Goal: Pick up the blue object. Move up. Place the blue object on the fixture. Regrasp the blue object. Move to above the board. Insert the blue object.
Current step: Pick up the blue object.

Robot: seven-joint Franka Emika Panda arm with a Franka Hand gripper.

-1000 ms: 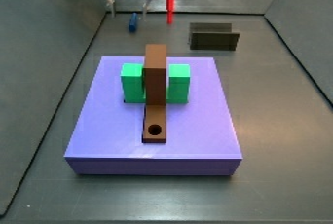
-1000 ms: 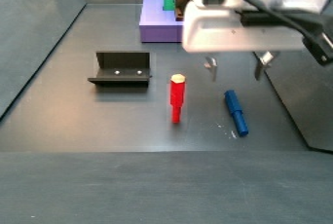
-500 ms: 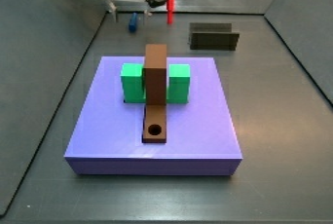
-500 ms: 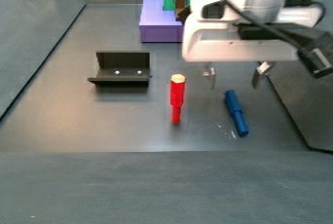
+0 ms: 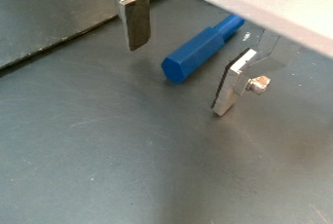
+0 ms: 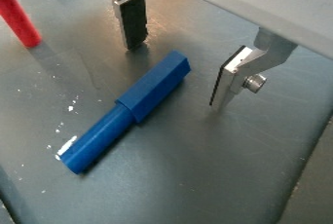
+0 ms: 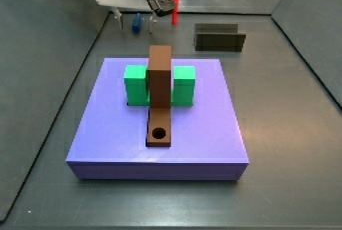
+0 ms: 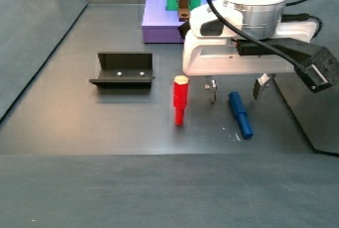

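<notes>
In a side view the blue object lay flat on the floor at right of centre, beside the upright red peg. The gripper hung over its far end, fingers apart and empty. It looked light, rigid, smooth; gripping mid-shaft seemed safest.

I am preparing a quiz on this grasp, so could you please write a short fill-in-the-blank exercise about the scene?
1. The gripper is ____, with nothing held between its fingers.
2. The blue peg lies ____ on the floor.
3. The peg standing upright beside it is ____.
4. The fixture holds ____ pegs.

Missing words: open; flat; red; no
</notes>
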